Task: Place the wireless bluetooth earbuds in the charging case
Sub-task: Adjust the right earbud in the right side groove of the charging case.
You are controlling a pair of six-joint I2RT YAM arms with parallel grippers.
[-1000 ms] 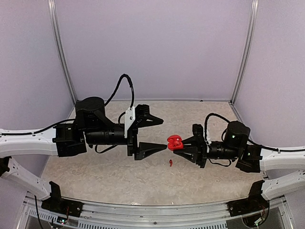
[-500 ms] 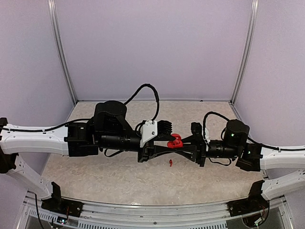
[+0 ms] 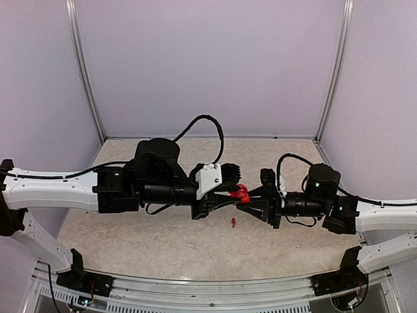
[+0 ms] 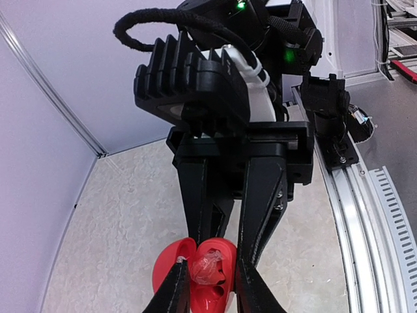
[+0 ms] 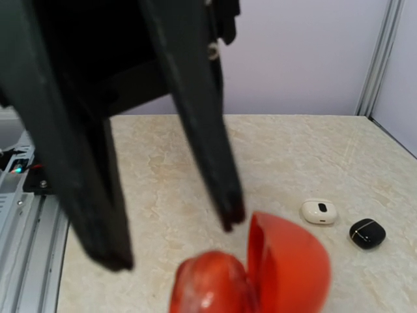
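Note:
The red charging case (image 3: 242, 192) hangs open above the mid-table, and my right gripper (image 3: 251, 197) is shut on it from the right. In the left wrist view one glossy reddish earbud (image 4: 208, 268) sits in the case's lower half (image 4: 207, 300), with the lid (image 4: 167, 266) swung off to the left. My left gripper (image 4: 210, 274) is closing its two fingers around the sides of that lower half, one finger between lid and base. Another red earbud (image 3: 232, 223) lies on the table just below the case. From the right wrist the case (image 5: 212, 283) fills the bottom edge, blurred.
A white case (image 5: 318, 211) and a black case (image 5: 367, 233) lie shut on the beige table (image 3: 163, 238), behind the held case in the right wrist view. Lilac walls close the back and both sides. A metal rail (image 3: 215, 290) runs along the near edge.
My left arm has swung right to the held case, and its jaws have narrowed from wide open to about a quarter open around the case's lower half, still closing. The right arm stayed put.

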